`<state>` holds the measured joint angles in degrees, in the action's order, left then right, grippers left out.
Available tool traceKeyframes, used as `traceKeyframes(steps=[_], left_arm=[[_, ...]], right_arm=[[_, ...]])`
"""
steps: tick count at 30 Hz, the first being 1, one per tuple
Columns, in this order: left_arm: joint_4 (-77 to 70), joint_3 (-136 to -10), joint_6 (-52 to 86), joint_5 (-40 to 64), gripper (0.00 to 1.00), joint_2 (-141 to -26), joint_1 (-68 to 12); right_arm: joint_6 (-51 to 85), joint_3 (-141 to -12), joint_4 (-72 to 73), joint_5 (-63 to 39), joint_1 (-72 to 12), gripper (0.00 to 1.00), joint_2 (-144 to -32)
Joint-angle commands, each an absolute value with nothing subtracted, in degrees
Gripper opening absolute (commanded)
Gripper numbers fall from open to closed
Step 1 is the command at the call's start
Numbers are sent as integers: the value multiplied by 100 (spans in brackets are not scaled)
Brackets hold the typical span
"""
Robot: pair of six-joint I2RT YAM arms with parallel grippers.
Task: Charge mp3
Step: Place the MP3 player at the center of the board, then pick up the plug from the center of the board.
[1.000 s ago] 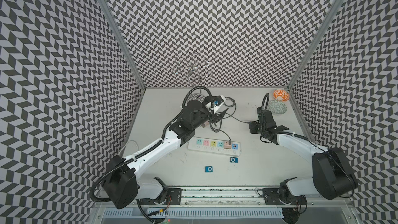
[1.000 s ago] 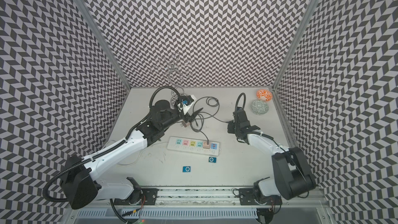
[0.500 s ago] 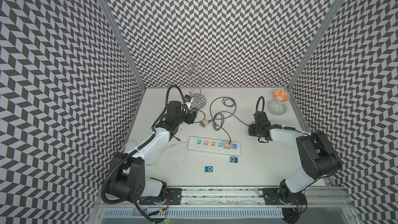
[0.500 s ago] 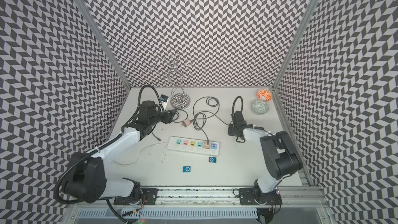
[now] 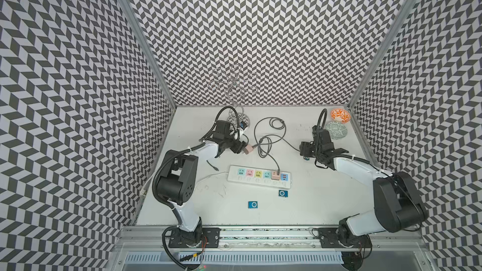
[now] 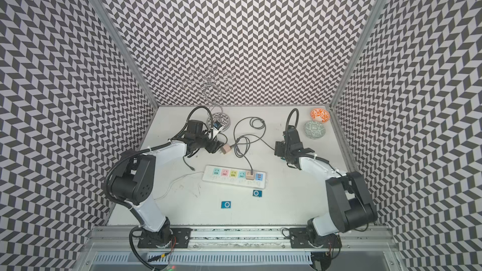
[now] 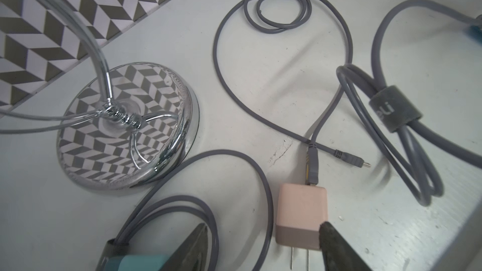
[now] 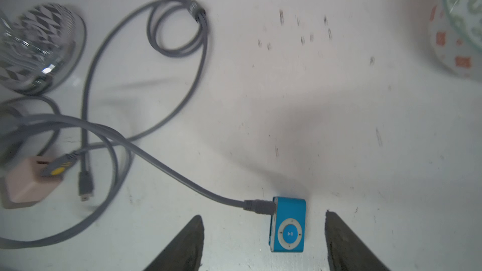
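Note:
A blue mp3 (image 8: 289, 226) lies flat on the table with a grey cable (image 8: 167, 168) plugged into its side. My right gripper (image 8: 263, 217) stands open around it, both fingers clear of it. Both top views show that gripper (image 5: 303, 149) low over the table. My left gripper (image 7: 264, 224) is open over a loose pink charger (image 7: 301, 217) that lies prongs out; one fingertip (image 7: 326, 230) overlaps its corner, and a cable loop runs between the fingers. A free cable plug (image 7: 365, 164) lies beyond the charger. Two more blue mp3 players (image 5: 253, 204) (image 5: 283, 193) lie in front of the power strip (image 5: 258, 177).
A second pink charger (image 5: 275, 175) sits plugged into the strip. A chrome wire stand (image 5: 238, 121) rises at the back centre, close to my left gripper (image 5: 241, 148). An orange bowl (image 5: 340, 115) and a green bowl (image 5: 336, 130) stand back right. Patterned walls enclose three sides.
My right gripper has opened and let go of the mp3, which now lies on the table. My left arm swung away from the cable pile and came down by the loose pink charger.

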<state>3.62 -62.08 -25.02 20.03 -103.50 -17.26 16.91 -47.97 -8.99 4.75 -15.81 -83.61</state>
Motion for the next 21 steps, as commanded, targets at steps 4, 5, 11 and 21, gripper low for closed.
traceKeyframes(steps=[4,5,11,21], left_arm=[[641,-6756,-2961,2398,66,-10962,-1826],[645,-6767,-2985,2324,65,-11022,-1844],[789,-6727,-3260,1881,64,-11204,-2126],[694,-6355,-3112,1505,63,-11022,-2179]], right_arm=[[1461,-5386,-1021,668,-1548,74,-8256],[1431,-5457,-1053,644,-1547,74,-8305],[1400,-5572,-997,533,-1547,74,-8445],[1446,-5472,-880,296,-1548,75,-8438]])
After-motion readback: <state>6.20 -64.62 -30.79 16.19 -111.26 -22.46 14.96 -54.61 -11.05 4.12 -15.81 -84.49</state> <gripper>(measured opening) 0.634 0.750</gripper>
